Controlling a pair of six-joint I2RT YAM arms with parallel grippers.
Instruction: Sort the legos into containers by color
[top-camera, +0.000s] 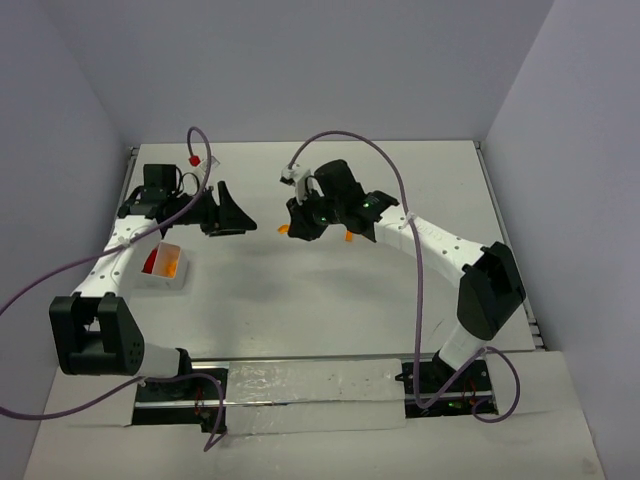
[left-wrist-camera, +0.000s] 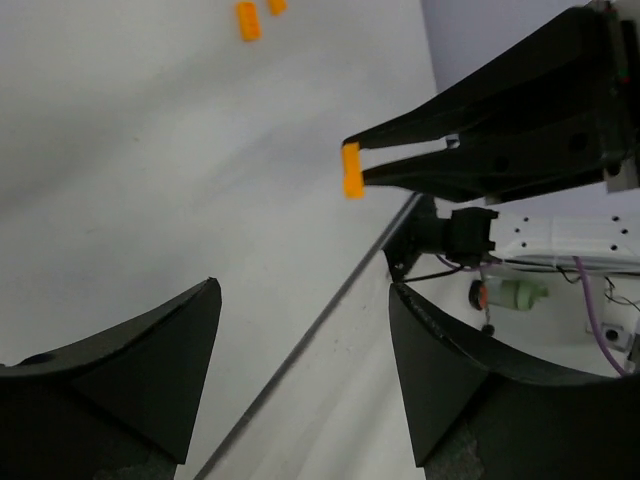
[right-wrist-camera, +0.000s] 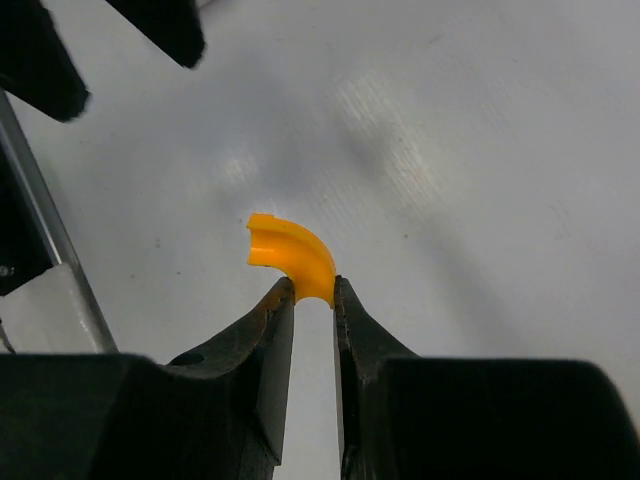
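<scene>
Over the table (top-camera: 330, 300), the right gripper (right-wrist-camera: 312, 290) pinches one end of an orange curved lego (right-wrist-camera: 293, 255). The left gripper (left-wrist-camera: 303, 290) gapes wide, empty.

Left arm (top-camera: 112, 260) jaws spread; right arm (top-camera: 440, 243) jaws pinched shut.

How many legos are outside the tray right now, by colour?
Orange: 3 (one orange curved lego pinched in the right gripper, two orange legos lying loose)
Red: 0 visible
Green: 0 visible
Total: 3 visible
The tray shows red and orange inside, too small to count.
</scene>
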